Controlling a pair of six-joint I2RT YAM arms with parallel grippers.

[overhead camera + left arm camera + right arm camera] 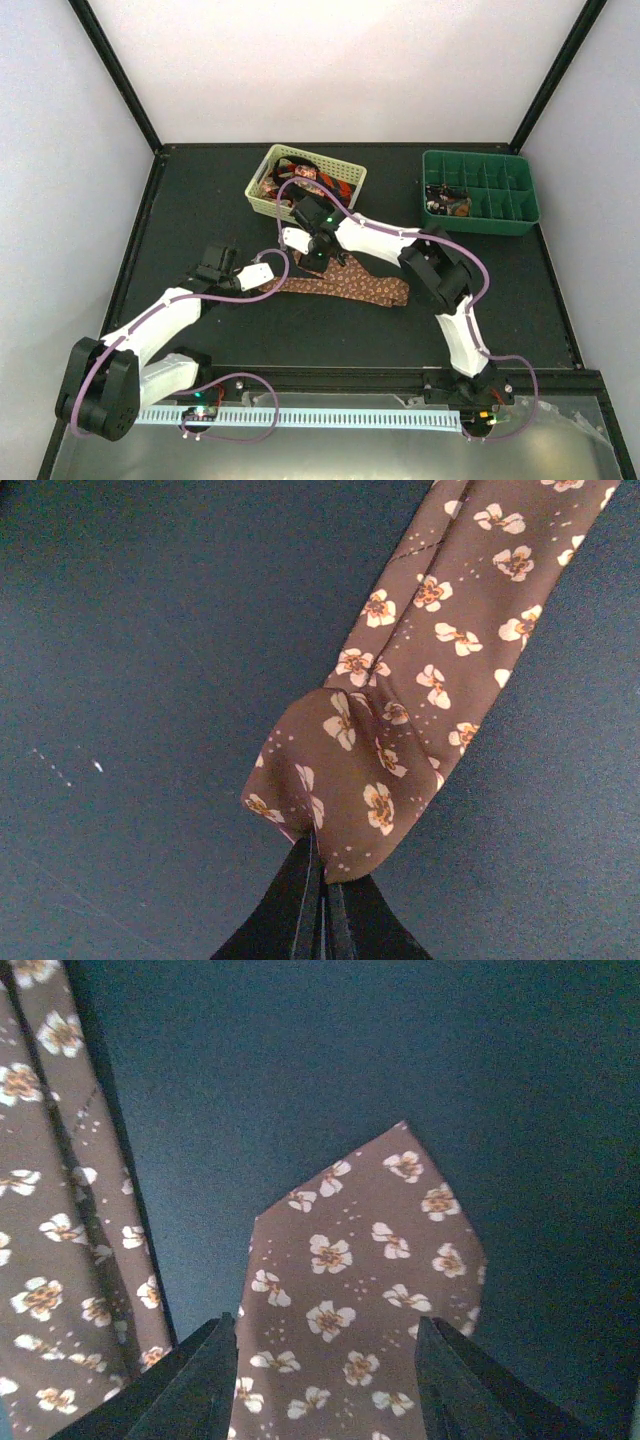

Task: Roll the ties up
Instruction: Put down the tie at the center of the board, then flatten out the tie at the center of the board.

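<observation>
A brown tie (pixel 345 283) with small pale flowers lies across the middle of the dark table. My left gripper (pixel 272 272) is shut on its narrow folded end (pixel 340 780), the jaws pressed together on the fabric at the fold (pixel 322 865). My right gripper (pixel 318 262) hovers over the wide pointed end (pixel 350 1290), standing open (pixel 328 1350) with a finger near each edge of the cloth. Another stretch of the same tie (pixel 50 1240) runs along the left of the right wrist view. More patterned ties (pixel 310 180) lie heaped in the basket.
A pale yellow lattice basket (pixel 262 195) stands at the back centre. A green divided tray (pixel 480 222) at the back right holds a small dark item. A white perforated rail (pixel 330 418) runs along the near edge.
</observation>
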